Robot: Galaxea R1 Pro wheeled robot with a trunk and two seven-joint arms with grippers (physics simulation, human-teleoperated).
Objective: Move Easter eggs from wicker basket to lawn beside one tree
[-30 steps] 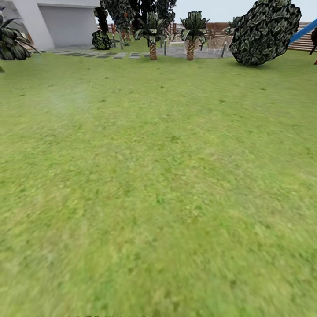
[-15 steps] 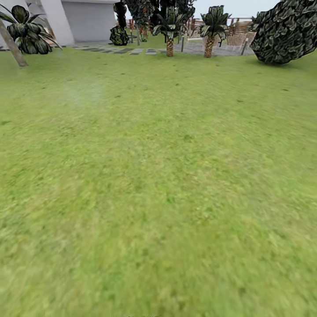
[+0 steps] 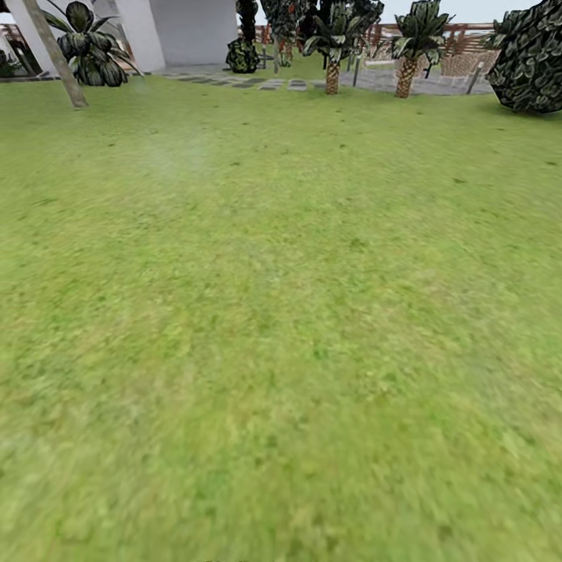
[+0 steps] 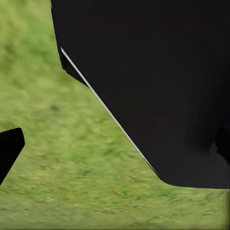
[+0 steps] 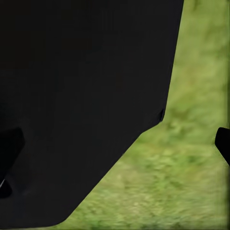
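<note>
Across the head view, from 6 o'clock up to the far edge, runs the lawn [image 3: 281, 336]: mottled green grass, flat, blurred toward the near edge. No writing or labels can be read anywhere.

At 12 o'clock the grass ends at grey paving [image 3: 242, 80] and a white building wall [image 3: 191, 31]. Two short palms [image 3: 333, 43] stand near the paving at 12 to 1 o'clock, each on a scaly trunk. A brown slat fence [image 3: 468, 35] closes the garden behind them. At 2 o'clock a large dark bush [image 3: 535, 58] sits on the grass. At 11 o'clock a pale bare trunk [image 3: 53, 53] leans on the lawn's far edge, with a broad-leaved plant [image 3: 92, 51] just beside it. This trunk may be the tree of the task; I cannot tell for certain. Nothing lies on the open grass between the camera and these things.

Left wrist view: a large black robot body part [image 4: 158, 81] over grass [image 4: 62, 143], with a dark tip at one edge. Right wrist view: a similar black part [image 5: 81, 105] over grass [image 5: 191, 158], again with a dark tip at the edge. Whether either gripper is open or closed cannot be told.
</note>
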